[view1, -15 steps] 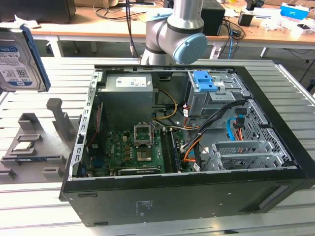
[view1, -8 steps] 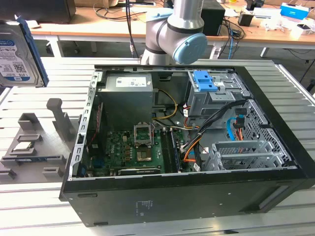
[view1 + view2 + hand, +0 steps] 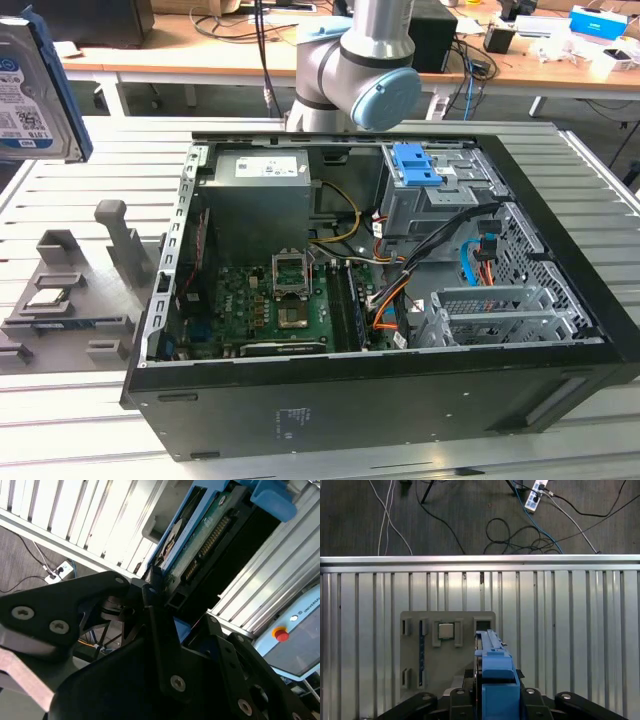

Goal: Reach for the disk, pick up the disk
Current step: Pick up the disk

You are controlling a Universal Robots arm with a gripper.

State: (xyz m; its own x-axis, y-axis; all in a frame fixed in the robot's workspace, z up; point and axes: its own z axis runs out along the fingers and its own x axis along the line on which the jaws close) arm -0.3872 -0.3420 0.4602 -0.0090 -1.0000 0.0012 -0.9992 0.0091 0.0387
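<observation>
Shows a flat, rectangular silver-black metal hard disk point(image 3: 35, 90) with a white-and-blue label and blue plastic rails. Hangs in the air at the exterior view's far left, partly cut off by the edge. Sits well above a grey plastic fixture plate point(image 3: 60, 300) on the ribbed aluminium table point(image 3: 80, 430), touching neither.

In both wrist views, shows the black 2-fingered claw point(image 3: 492, 705) drawn narrow and clamped on the disk point(image 3: 492, 675), held edge-on with 1 blue rail uppermost. In the second wrist view, shows the green circuit-board side of the disk point(image 3: 210, 535) reaching out past the claw point(image 3: 157, 600).

In the first wrist view, looks straight down on the fixture plate point(image 3: 415, 650), far below the disk. Holds 1 small square silver chip point(image 3: 445, 630) in a recess, beside a long slot holding a thin memory stick.

At the centre of the exterior view, shows a large open black computer case point(image 3: 400, 400) lying on its side, well apart from the disk, with the grey and pale-blue robot arm point(image 3: 360, 70) behind it.

Judged from this: reach done, grip made, disk raised clear of the fixture plate. Appears to leave nothing of the pick-up undone.
</observation>
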